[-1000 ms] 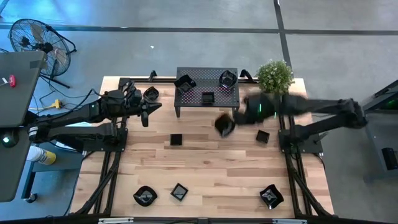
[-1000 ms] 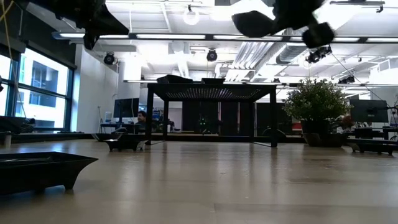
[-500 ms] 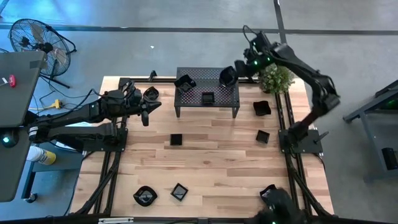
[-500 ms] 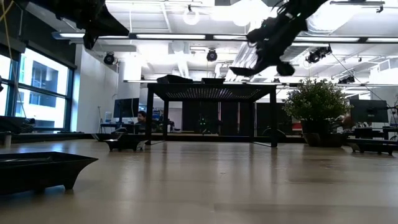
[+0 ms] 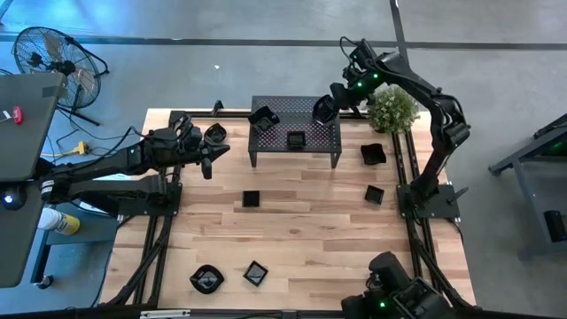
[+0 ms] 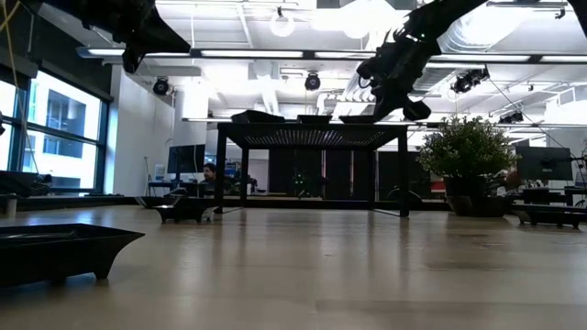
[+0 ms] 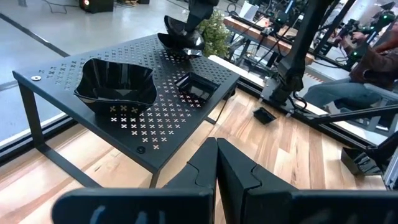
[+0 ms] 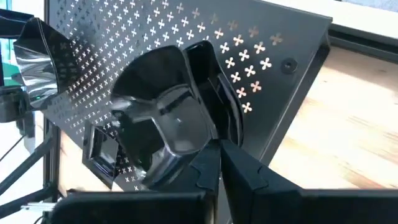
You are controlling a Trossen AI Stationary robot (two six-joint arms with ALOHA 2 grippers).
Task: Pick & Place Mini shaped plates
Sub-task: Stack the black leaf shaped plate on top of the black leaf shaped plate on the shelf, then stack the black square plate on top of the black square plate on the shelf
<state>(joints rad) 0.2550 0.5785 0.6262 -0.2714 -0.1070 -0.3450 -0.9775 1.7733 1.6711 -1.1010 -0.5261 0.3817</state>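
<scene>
Grey concrete floor around a light wooden surface (image 5: 292, 239); a floor fan (image 5: 49, 58) sits off its far left corner, and the low view looks into an open office with ceiling lights.

Black perforated rack (image 5: 295, 128) stands at the far centre of the surface, potted plant (image 5: 392, 108) just beside its right end.

Mini shaped plates:
- four on the rack: a scalloped one (image 7: 116, 84) at the left end, a small square one (image 7: 196, 86) in the middle, two round ones (image 5: 324, 110) at the right end, one tilted over the other
- one on the surface just left of the rack (image 5: 214, 134)
- square one mid-surface, in front of the rack (image 5: 251, 199)
- three on the right side (image 5: 373, 154) (image 5: 375, 194)
- two near the front edge, left of centre (image 5: 205, 279) (image 5: 255, 274)

Right end effector (image 5: 341, 97) is at the rack's right end, right on the upper round plate. In the right wrist view its fingers (image 8: 208, 163) sit close together at the plate's rim (image 8: 165, 118); can't tell if they pinch it, and the plate is tilted over the other round one.

Left end effector (image 5: 205, 158) hangs above the surface's left side, left of the rack, well apart from the plates. Fingers (image 7: 205, 168) pressed together, holding nothing.
</scene>
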